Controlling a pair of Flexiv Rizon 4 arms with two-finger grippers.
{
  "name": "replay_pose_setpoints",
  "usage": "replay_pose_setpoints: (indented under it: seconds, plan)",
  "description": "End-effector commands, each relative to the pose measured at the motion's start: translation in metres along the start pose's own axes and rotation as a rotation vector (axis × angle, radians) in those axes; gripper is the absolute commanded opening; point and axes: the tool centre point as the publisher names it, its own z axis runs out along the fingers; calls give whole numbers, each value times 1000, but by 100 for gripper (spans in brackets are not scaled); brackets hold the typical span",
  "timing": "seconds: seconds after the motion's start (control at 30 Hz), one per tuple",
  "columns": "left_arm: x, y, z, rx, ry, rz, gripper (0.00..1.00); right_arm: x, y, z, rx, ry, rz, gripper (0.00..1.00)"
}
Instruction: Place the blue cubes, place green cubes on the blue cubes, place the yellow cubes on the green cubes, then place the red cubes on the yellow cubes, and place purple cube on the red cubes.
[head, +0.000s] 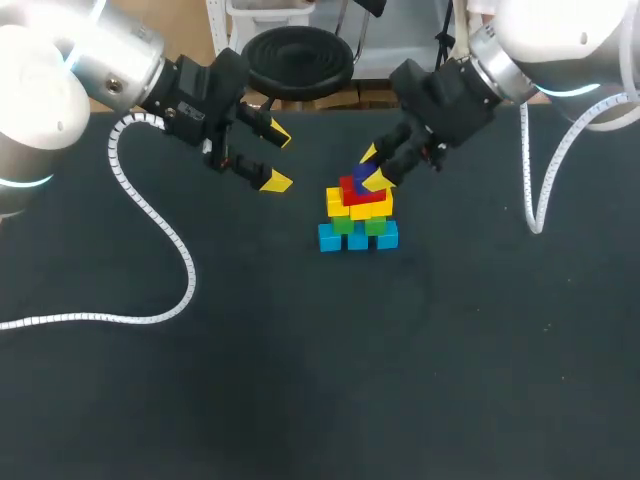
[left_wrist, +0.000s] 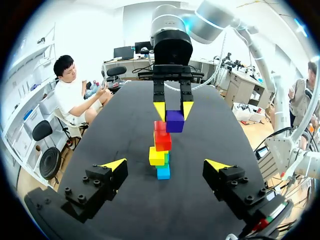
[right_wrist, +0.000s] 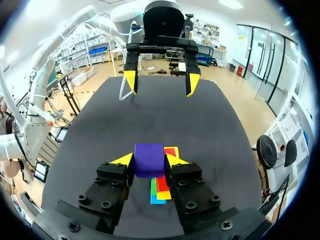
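Observation:
A stack of cubes stands mid-table: blue cubes (head: 358, 238) at the base, green cubes (head: 358, 225) on them, yellow cubes (head: 362, 206) above, red cubes (head: 360, 192) on top. My right gripper (head: 370, 167) is shut on a purple cube (head: 362, 172), held just over the red cubes. In the right wrist view the purple cube (right_wrist: 149, 159) sits between both fingers, with the stack (right_wrist: 161, 189) under it. In the left wrist view the purple cube (left_wrist: 175, 121) hangs by the red cubes (left_wrist: 162, 137). My left gripper (head: 275, 158) stands open and empty to the stack's left.
A white coiled cable (head: 160, 240) from my left arm lies across the table's left side. Another white cable (head: 545, 180) hangs from my right arm at the right. The table (head: 320, 380) is a dark mat.

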Motion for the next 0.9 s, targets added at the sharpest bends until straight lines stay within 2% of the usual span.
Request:
replay_pose_setpoints:
  seconds: [0.03, 0.9]
  plan:
    - [1, 0, 0, 0, -2, 2, 100, 2, -1, 0, 0, 0, 5, 0]
    - [1, 0, 0, 0, -2, 2, 100, 4, -17, 0, -15, 2, 1, 0]
